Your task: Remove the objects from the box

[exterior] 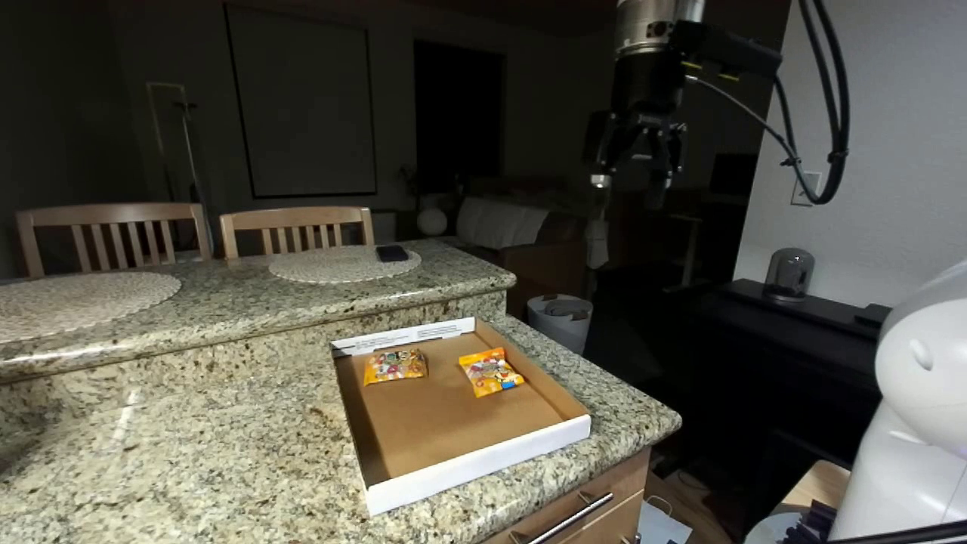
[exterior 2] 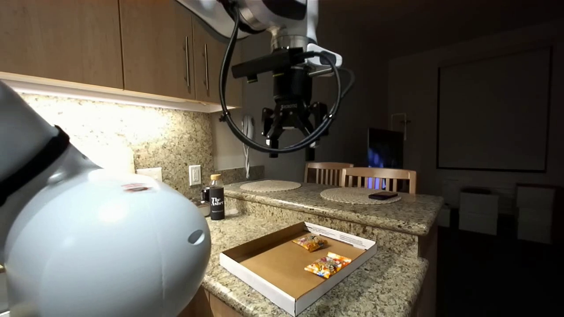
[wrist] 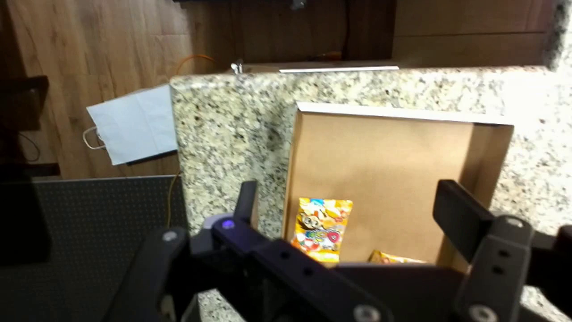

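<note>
The counter (exterior: 227,461) lies well below the gripper (exterior 2: 292,152), carrying the box (exterior: 438,415). The gripper's jaws stand apart, gripping nothing. Beneath it, an orange packet (exterior: 491,372) and a second packet (exterior: 396,366) lie inside the box; both, seemingly, remain to be taken out.

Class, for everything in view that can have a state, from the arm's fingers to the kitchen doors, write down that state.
Fingers: spread open, holding nothing.
Box: open-topped, right way up.
One packet: lying in the box.
Other packet: lying in the box too.
Bottle: upright, capped.
Cupboard doors: shut.
Drawer: shut.
Phone-like slab: lying flat.
</note>
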`<action>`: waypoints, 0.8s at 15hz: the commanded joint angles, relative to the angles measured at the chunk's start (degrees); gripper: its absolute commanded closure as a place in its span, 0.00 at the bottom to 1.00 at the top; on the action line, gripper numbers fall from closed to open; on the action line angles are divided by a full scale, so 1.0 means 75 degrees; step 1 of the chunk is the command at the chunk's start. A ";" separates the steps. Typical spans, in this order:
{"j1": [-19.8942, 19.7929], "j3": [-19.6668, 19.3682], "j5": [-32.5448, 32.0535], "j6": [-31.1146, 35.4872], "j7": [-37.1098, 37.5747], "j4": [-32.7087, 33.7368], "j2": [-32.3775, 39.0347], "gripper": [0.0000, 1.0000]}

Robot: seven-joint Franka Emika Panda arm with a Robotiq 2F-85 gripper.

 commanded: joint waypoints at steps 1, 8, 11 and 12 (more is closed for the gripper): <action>0.0314 0.0651 0.0951 0.1444 0.0993 0.0553 0.1138 0.00; 0.0323 0.1755 0.0696 0.3016 0.3206 0.2123 0.3940 0.00; 0.0455 0.1789 0.0911 0.2956 0.4325 0.2584 0.4788 0.00; 0.0512 0.1788 0.0985 0.2999 0.4755 0.2714 0.5039 0.00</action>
